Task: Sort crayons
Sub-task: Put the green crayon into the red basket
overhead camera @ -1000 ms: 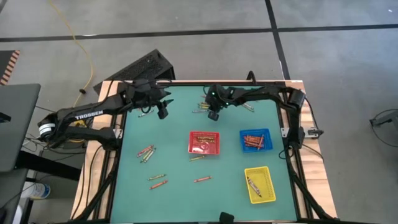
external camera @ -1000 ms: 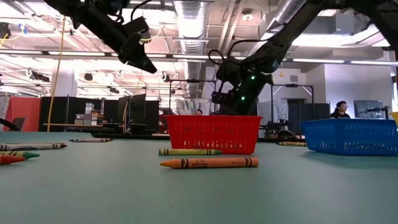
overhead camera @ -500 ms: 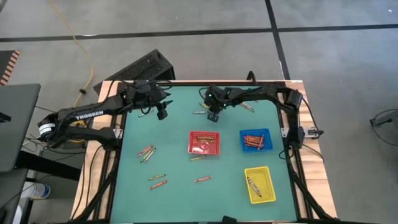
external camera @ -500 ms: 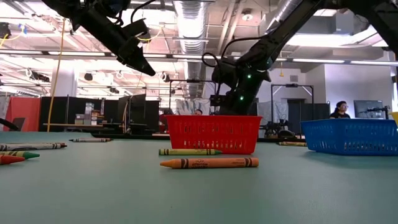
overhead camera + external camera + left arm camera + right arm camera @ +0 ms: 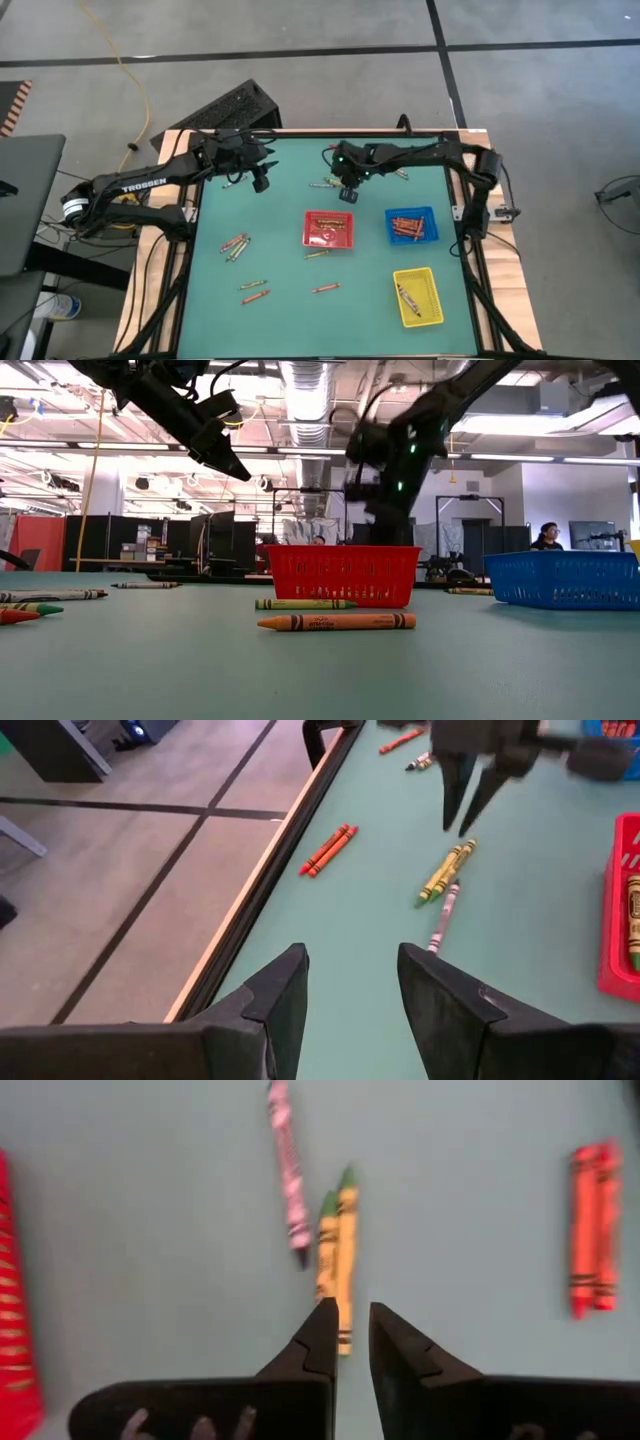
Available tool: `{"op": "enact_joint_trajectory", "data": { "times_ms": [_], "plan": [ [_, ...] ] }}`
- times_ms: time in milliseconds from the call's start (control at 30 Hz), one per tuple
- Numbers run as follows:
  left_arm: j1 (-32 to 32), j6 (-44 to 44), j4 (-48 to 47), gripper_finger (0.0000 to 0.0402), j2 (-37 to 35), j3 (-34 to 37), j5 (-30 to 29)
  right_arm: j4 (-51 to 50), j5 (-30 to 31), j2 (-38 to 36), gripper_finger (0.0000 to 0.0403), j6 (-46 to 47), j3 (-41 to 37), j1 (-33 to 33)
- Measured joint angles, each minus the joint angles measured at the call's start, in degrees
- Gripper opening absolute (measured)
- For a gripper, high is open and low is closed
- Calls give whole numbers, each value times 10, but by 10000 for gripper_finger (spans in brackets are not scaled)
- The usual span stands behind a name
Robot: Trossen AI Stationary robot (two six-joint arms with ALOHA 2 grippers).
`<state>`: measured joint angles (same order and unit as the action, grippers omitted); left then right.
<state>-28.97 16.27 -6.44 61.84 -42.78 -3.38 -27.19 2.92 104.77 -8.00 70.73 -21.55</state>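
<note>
Yellow and green crayons lie side by side on the tabletop just ahead of the right hand, their long axis in line with its narrowly parted, empty fingers; a pink crayon lies slightly beyond. Farther off, the left hand hovers spread, empty.

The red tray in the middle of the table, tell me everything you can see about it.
The red tray is a small, shallow rectangular basket of what looks like red plastic, its walls pierced with rows of small slots. It sits flat and upright on the green table, near the centre, to the left of the blue tray. Several crayons lie inside. Another crayon lies on the table just in front of it; whether they touch is unclear. No end effector touches it.
</note>
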Motion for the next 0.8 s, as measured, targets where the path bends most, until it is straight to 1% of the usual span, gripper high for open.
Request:
{"op": "enact_joint_trajectory", "data": {
  "times_ms": [133,200,333,433,567,800],
  "plan": [
    [0,-3,0,146,0,0,0,-5,-2,-26,51,23,0,2],
    [0,-4,0,146,0,0,2,1,-13,-33,51,38,-6,3],
    [0,-9,-3,146,0,0,22,-2,-19,-26,52,61,-37,14],
    [0,-9,-5,146,0,0,31,28,-19,-22,52,75,-67,30],
    [0,-9,0,146,0,0,31,101,-16,-23,52,84,-107,49],
    [0,-16,10,146,0,0,32,130,-14,-23,52,78,-109,51]
  ]
}}
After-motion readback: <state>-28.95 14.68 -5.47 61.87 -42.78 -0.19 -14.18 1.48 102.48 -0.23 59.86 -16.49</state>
